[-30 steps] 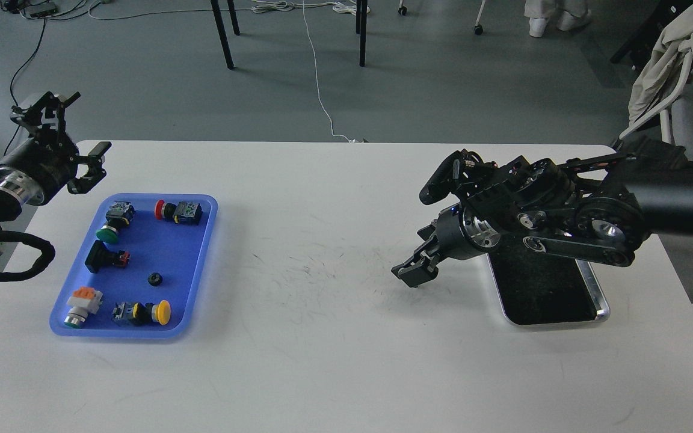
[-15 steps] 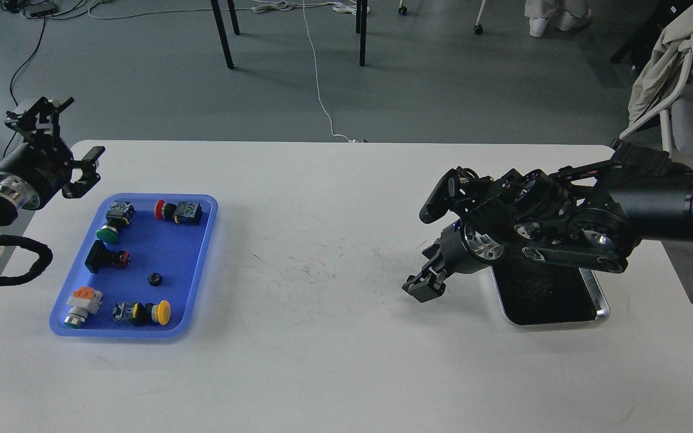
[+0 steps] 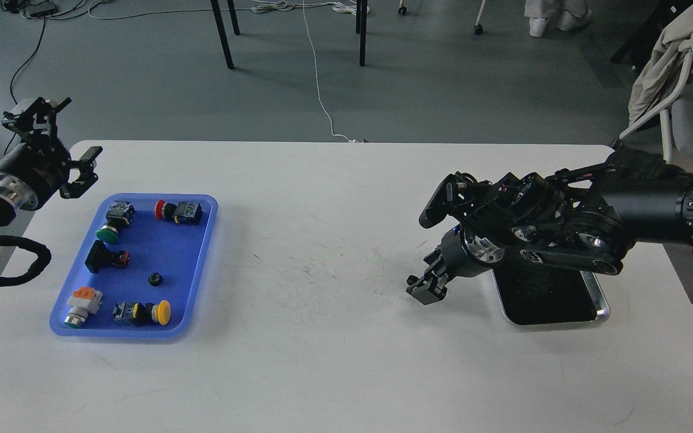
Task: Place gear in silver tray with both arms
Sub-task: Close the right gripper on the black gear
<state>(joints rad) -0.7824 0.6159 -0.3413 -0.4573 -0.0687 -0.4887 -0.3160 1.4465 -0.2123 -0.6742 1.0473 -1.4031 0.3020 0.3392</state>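
Grey flooring, chair legs and trailing cables frame a white desk [image 3: 322,337] where the small black gear [image 3: 154,279] lies in a blue tray [image 3: 202,240] among coloured push-button switches, well apart from the silver tray [image 3: 599,300] at the far right. The left end effector [image 3: 58,141] hovers beyond the blue tray's far-left corner, fingers spread and empty; the right end effector [image 3: 428,288] hangs low just left of the silver tray, too dark to tell whether it is open or closed. Closely packed switches could be knocked during a reach for the gear, and the right arm [image 3: 563,234] overhangs the silver tray, likely blocking a drop.
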